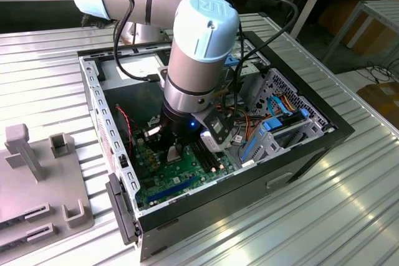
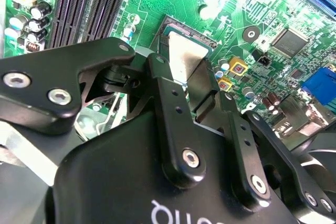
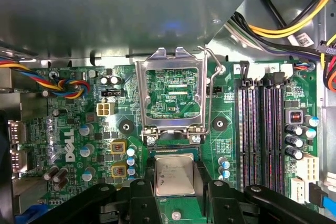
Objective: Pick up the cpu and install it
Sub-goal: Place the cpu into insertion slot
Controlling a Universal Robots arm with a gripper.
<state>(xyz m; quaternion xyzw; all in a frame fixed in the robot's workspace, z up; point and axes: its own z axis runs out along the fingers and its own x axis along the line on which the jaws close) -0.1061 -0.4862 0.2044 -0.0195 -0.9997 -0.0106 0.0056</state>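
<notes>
The cpu (image 3: pixel 176 176), a small square chip with a silver-grey top, sits between the black fingers (image 3: pixel 140 192) of my gripper (image 3: pixel 176 184), low over the socket on the green motherboard (image 3: pixel 68 129). In the second wrist view the cpu (image 2: pixel 184 56) shows between the two fingers (image 2: pixel 167 90), with a strip of the socket's gold contacts (image 2: pixel 191 29) beyond it. The hinged metal socket frame (image 3: pixel 140 93) stands flipped open just beyond the chip. In the exterior view my gripper (image 1: pixel 174 152) reaches down into the open computer case (image 1: pixel 312 147).
Long black memory slots (image 3: pixel 257 129) run beside the socket. Yellow, red and black cables (image 3: pixel 294 24) hang at the case side; a drive cage with blue parts (image 1: pixel 274 129) sits at the exterior view's right. A grey fixture (image 1: pixel 31 172) stands on the slatted table outside the case.
</notes>
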